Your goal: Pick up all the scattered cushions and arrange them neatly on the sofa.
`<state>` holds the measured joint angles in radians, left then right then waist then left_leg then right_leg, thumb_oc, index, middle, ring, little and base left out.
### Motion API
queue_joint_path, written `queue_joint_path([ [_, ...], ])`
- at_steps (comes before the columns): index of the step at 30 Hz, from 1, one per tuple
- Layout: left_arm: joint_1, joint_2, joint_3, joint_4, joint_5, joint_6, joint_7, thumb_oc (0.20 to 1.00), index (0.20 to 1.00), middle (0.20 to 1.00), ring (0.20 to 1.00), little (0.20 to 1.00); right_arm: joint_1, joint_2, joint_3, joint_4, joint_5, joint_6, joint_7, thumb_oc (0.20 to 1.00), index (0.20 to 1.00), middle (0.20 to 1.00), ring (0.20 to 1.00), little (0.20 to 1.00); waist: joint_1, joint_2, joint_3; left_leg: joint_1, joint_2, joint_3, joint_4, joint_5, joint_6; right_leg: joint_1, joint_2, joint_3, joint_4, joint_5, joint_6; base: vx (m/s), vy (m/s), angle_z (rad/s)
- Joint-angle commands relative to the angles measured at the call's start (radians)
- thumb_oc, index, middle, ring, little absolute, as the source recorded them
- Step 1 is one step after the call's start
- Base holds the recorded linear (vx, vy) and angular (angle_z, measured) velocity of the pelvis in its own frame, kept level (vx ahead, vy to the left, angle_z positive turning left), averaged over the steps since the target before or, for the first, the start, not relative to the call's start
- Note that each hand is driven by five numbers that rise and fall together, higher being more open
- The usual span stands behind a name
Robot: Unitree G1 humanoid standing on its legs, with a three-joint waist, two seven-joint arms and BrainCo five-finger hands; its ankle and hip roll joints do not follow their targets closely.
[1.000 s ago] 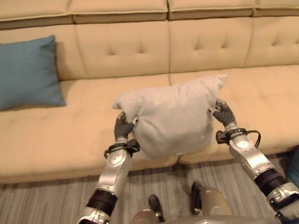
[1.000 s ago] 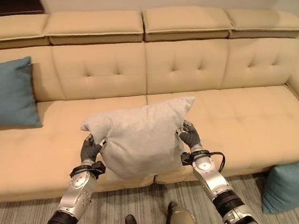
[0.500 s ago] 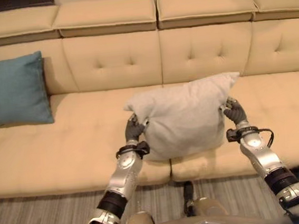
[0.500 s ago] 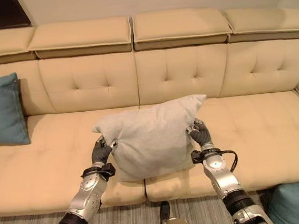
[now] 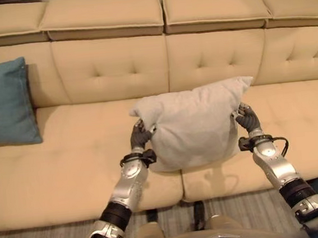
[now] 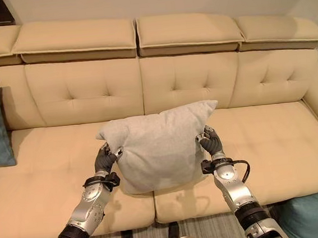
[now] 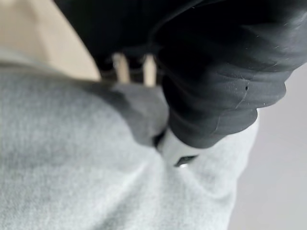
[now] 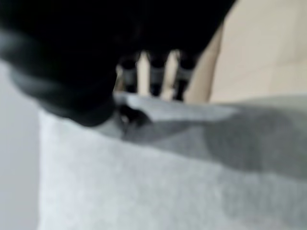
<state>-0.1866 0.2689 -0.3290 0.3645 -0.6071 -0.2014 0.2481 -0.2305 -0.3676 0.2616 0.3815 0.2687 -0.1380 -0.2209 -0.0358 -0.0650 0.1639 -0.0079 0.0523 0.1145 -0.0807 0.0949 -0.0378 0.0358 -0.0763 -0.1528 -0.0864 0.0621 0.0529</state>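
You've got the grey cushion (image 6: 158,144) pinched at both side edges, left hand (image 6: 104,160) and right hand (image 6: 211,141) both curled onto it, held over the sofa (image 6: 273,136) seat's middle seam. Camera shifted since earlier; grip unchanged. Teal cushion (image 5: 2,103) leans at the sofa's left end.

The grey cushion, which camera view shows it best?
The right eye view: the whole grey cushion shows, pinched at its sides between left hand and right hand, above the sofa. The left eye view matches; both wrist views show close-up grey fabric.
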Motion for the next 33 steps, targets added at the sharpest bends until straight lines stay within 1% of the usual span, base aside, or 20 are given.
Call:
queue_joint_path([
  [1,-0.128,-0.042,-0.080,-0.162,0.069,-0.073,-0.032,0.200,0.200,0.200,0.200,0.200,-0.137,0.047,0.047,-0.118,-0.038,-0.109,0.014,0.200,0.200,0.200,0.200,0.200,0.018,-0.023,-0.073,-0.071,0.010,-0.001,0.118,-0.070,-0.044,-0.024,-0.048,0.029,0.111,-0.075,0.077,0.06,0.063,-0.04],
  [3,-0.186,-0.038,-0.086,-0.164,0.090,-0.073,-0.009,0.200,0.200,0.200,0.200,0.200,-0.198,0.037,0.055,-0.119,-0.053,-0.104,-0.002,0.200,0.200,0.200,0.200,0.200,0.018,-0.022,-0.076,-0.072,0.007,0.012,0.115,-0.077,-0.041,-0.029,-0.054,0.032,0.103,-0.069,0.081,0.07,0.049,-0.04],
  [5,-0.204,-0.036,-0.087,-0.161,0.095,-0.074,-0.001,0.200,0.200,0.200,0.200,0.200,-0.218,0.037,0.058,-0.116,-0.054,-0.105,-0.006,0.200,0.200,0.200,0.200,0.200,0.018,-0.022,-0.076,-0.069,0.006,0.016,0.113,-0.079,-0.040,-0.029,-0.056,0.034,0.100,-0.068,0.082,0.06,0.028,-0.04],
  [7,-0.285,-0.037,-0.097,-0.141,0.108,-0.078,0.033,0.200,0.200,0.200,0.200,0.200,-0.299,0.037,0.075,-0.105,-0.062,-0.101,-0.029,0.200,0.200,0.200,0.200,0.200,0.013,-0.020,-0.072,-0.073,0.007,0.026,0.109,-0.083,-0.037,-0.039,-0.058,0.039,0.089,-0.061,0.087,0.05,0.018,-0.05],
  [9,-0.286,-0.037,-0.096,-0.140,0.108,-0.078,0.033,0.200,0.200,0.200,0.200,0.200,-0.301,0.037,0.075,-0.104,-0.062,-0.102,-0.030,0.200,0.200,0.200,0.200,0.200,0.013,-0.020,-0.071,-0.073,0.007,0.027,0.109,-0.083,-0.037,-0.039,-0.058,0.039,0.089,-0.061,0.087,0.01,0.004,-0.11],
  [13,-0.483,-0.007,-0.100,-0.070,0.113,-0.104,0.101,0.200,0.200,0.200,0.200,0.200,-0.507,0.015,0.120,-0.022,-0.059,-0.098,-0.079,0.200,0.200,0.200,0.200,0.200,0.011,-0.012,-0.039,-0.116,0.013,0.039,0.103,-0.074,-0.035,-0.115,-0.049,0.060,0.087,-0.037,0.095,-0.08,-0.008,-0.17],
  [15,-0.565,-0.001,-0.098,-0.037,0.110,-0.118,0.129,0.200,0.200,0.200,0.200,0.200,-0.585,0.015,0.131,0.015,-0.052,-0.101,-0.094,0.200,0.200,0.200,0.200,0.200,0.011,-0.009,-0.023,-0.151,0.016,0.036,0.111,-0.070,-0.036,-0.157,-0.047,0.067,0.092,-0.028,0.096,-0.12,-0.023,-0.16],
  [16,-0.631,0.014,-0.097,-0.009,0.115,-0.126,0.148,0.200,0.200,0.200,0.200,0.200,-0.651,0.000,0.144,0.041,-0.052,-0.102,-0.108,0.200,0.200,0.200,0.200,0.200,0.013,-0.006,-0.011,-0.178,0.019,0.031,0.115,-0.063,-0.036,-0.189,-0.045,0.068,0.094,-0.019,0.095,-0.12,-0.032,-0.08],
  [19,-0.731,0.023,-0.098,0.039,0.121,-0.139,0.180,0.200,0.200,0.200,0.200,0.200,-0.752,-0.002,0.156,0.082,-0.037,-0.110,-0.128,0.200,0.200,0.200,0.200,0.200,0.016,0.002,0.008,-0.228,0.019,0.019,0.119,-0.048,-0.038,-0.248,-0.042,0.069,0.105,-0.008,0.096,-0.07,-0.019,-0.09],
  [20,-0.751,0.021,-0.097,0.059,0.117,-0.143,0.182,0.200,0.200,0.200,0.200,0.200,-0.771,-0.002,0.160,0.099,-0.030,-0.112,-0.131,0.200,0.200,0.200,0.200,0.200,0.014,0.004,0.010,-0.242,0.018,0.014,0.118,-0.043,-0.038,-0.264,-0.042,0.070,0.109,-0.007,0.096,-0.03,-0.019,-0.04],
  [25,-0.874,0.066,-0.108,0.149,0.086,-0.148,0.179,0.200,0.200,0.200,0.200,0.200,-0.908,-0.051,0.221,0.153,-0.036,-0.102,-0.123,0.200,0.200,0.200,0.200,0.200,0.017,0.012,0.029,-0.313,0.014,-0.008,0.111,-0.014,-0.046,-0.339,-0.040,0.067,0.119,0.009,0.096,-0.01,-0.003,0.03],
  [28,-0.907,0.079,-0.107,0.178,0.079,-0.149,0.180,0.200,0.200,0.200,0.200,0.200,-0.941,-0.061,0.234,0.175,-0.036,-0.100,-0.125,0.200,0.200,0.200,0.200,0.200,0.020,0.012,0.035,-0.337,0.013,-0.013,0.114,-0.010,-0.049,-0.358,-0.039,0.066,0.117,0.014,0.096,-0.01,-0.004,0.01],
  [33,-0.942,0.093,-0.111,0.215,0.078,-0.148,0.182,0.200,0.200,0.200,0.200,0.200,-0.978,-0.057,0.247,0.214,-0.032,-0.100,-0.123,0.200,0.200,0.200,0.200,0.200,0.030,0.012,0.065,-0.397,0.012,-0.027,0.131,-0.001,-0.054,-0.409,-0.040,0.063,0.118,0.032,0.097,-0.02,-0.011,0.02],
])
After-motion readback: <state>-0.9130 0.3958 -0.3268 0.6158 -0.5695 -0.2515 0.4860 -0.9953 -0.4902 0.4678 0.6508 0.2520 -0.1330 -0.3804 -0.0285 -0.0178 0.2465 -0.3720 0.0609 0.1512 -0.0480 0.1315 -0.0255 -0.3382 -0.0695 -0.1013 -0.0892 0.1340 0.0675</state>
